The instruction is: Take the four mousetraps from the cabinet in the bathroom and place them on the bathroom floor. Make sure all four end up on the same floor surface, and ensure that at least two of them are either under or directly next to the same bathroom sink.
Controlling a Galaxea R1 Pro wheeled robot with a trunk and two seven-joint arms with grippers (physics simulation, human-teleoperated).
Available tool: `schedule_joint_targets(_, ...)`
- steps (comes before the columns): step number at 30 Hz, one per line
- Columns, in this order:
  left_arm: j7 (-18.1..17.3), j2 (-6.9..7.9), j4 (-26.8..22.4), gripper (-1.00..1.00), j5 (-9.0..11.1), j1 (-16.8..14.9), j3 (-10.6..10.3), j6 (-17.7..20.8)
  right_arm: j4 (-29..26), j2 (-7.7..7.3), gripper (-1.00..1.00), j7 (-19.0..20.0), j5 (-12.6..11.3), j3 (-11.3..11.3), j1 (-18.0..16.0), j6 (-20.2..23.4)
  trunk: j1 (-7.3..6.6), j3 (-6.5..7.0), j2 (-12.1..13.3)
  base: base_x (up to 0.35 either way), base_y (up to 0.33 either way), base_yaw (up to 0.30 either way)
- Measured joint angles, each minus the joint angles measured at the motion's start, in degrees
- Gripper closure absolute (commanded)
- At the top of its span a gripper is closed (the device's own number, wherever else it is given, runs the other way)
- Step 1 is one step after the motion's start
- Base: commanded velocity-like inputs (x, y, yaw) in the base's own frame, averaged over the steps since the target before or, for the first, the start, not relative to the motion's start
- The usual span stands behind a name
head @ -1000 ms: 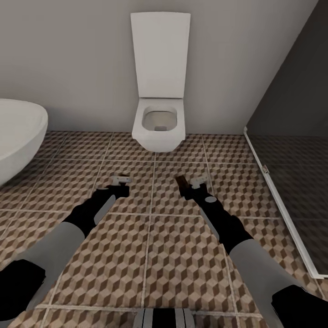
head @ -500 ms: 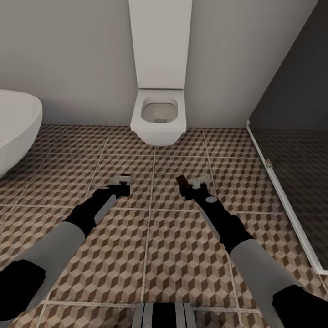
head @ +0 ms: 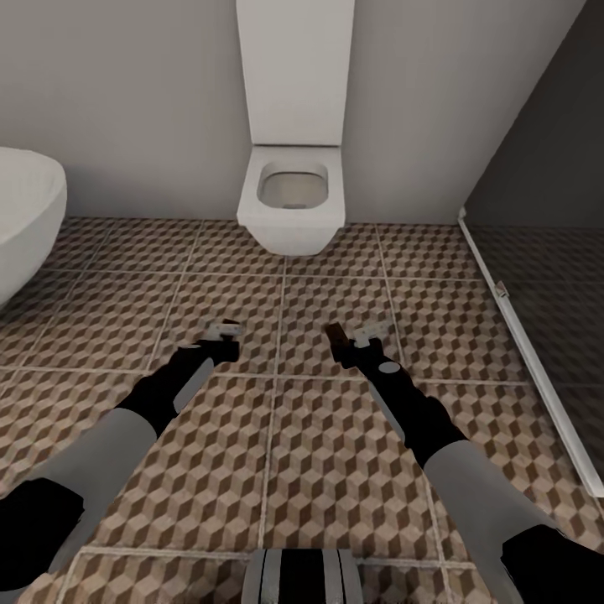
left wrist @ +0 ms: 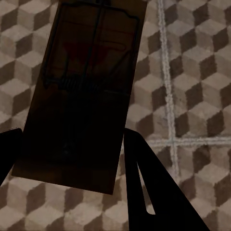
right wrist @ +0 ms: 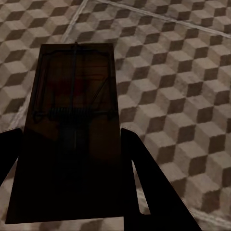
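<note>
Both arms reach forward over the cube-patterned bathroom floor [head: 277, 470]. My left gripper [head: 221, 330] is shut on a mousetrap [left wrist: 82, 91], a brown board with dark wire and a red spot, held flat between the dark fingers [left wrist: 144, 183]. Shut on a second mousetrap [right wrist: 74, 120], my right gripper [head: 356, 337] shows that trap's brown end [head: 335, 334] in the head view. Both traps hang above the tiles. The cabinet is out of view.
A white wall-hung toilet [head: 290, 197] stands straight ahead against the grey wall. A white sink basin [head: 25, 214] juts in at the left edge. A dark glass shower screen with a white frame [head: 520, 327] runs along the right.
The whole view has shifted: the toilet now sits higher and the sink further left, so the camera moved. Both arms keep the same pose with their traps.
</note>
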Motion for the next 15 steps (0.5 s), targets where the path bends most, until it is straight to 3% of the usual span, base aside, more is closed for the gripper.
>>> schedule_joint_targets(15,0.00,0.00,-0.16,1.00,0.00,0.00,0.03,0.00,0.08,0.08,1.00,0.00,0.00,0.00,0.00,0.00,3.11,-4.09,-5.64,0.000,0.000,0.000)
